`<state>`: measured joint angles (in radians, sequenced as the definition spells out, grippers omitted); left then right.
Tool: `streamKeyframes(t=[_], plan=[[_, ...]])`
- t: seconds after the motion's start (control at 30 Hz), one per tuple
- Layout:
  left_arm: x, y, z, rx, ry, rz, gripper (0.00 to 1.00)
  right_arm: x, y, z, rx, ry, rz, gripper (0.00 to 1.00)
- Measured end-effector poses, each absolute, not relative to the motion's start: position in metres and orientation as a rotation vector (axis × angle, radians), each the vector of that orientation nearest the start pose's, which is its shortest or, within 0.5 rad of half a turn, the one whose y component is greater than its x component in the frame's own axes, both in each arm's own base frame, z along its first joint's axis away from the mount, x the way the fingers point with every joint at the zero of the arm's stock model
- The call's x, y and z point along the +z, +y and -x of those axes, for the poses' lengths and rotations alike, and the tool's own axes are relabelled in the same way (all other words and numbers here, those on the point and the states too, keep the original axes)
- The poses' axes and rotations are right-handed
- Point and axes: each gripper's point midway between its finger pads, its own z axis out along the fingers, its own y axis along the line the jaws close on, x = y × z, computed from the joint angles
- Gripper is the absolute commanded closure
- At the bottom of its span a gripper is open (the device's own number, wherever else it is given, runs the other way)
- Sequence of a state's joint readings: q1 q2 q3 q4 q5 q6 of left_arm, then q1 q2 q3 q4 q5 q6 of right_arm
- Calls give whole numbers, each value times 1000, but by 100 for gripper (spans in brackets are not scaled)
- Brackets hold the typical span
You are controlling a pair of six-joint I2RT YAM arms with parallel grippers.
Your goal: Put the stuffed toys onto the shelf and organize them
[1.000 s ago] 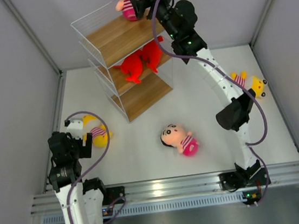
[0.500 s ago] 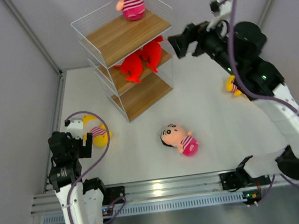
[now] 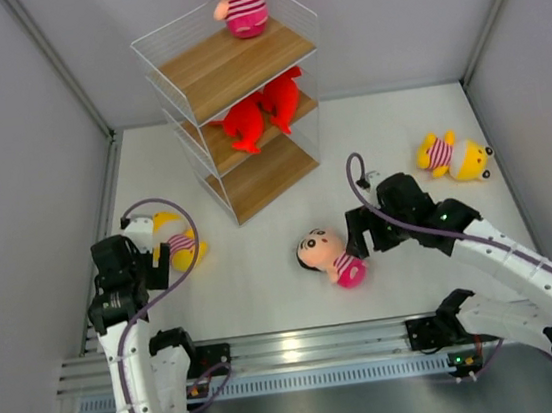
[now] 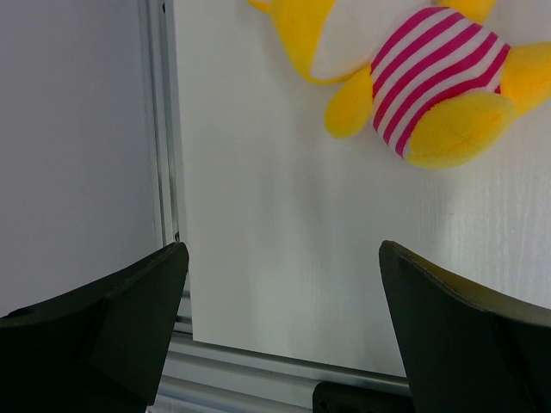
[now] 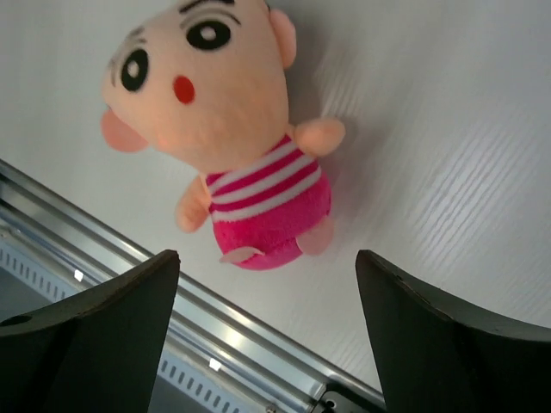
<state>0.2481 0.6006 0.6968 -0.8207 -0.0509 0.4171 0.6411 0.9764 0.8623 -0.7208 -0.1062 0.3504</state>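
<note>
Fingers on right (image 5: 86, 344) spread wide over boy doll (image 5: 215, 112), left fingers (image 4: 465, 335) spread empty near yellow figure (image 4: 430, 86)

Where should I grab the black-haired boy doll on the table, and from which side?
Take the black-haired boy doll across its pink-striped torso, coming straight down. It lies flat, face up, and the torso is narrower than the head, so the open right gripper should span it.

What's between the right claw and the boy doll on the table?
Only bare table between right claw and boy doll; the right wrist view shows it.
</note>
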Motion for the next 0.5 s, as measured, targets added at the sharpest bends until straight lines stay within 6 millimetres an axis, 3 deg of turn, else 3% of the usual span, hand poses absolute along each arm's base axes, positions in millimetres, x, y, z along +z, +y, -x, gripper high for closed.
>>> streamKeyframes(t=[0.07,0.13,0.33,0.5], plan=[[153,76,-188,406,2323,-165,1,125,178,-173,584,2528,407,17],[153,77,-188,416,2324,-161,1,109,178,-168,597,2563,407,19],[148,82,-185,447,2349,-148,1,94,197,-185,634,2546,431,33],[141,82,-182,448,2370,-155,1,77,207,-190,663,2564,450,36]])
